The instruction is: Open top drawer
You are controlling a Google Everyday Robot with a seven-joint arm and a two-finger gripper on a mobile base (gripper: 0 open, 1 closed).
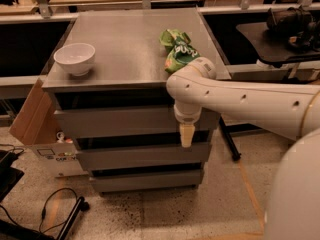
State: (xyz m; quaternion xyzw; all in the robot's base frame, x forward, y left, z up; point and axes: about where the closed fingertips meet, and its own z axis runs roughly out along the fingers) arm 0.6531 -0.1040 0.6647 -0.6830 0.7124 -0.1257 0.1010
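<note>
The top drawer point(115, 120) is the uppermost of three grey handleless fronts in the cabinet, under a dark gap below the cabinet top point(130, 49). My white arm reaches in from the right. The gripper point(186, 135) hangs pointing down in front of the right end of the top drawer front, its pale tip reaching the gap above the middle drawer point(135, 155).
A white bowl point(74, 58) stands on the cabinet top at the left. A green snack bag point(177, 50) lies at its right, behind my arm. The bottom drawer point(145, 180) is below. A cardboard box point(31, 115) leans at the left. Cables point(50, 209) lie on the floor.
</note>
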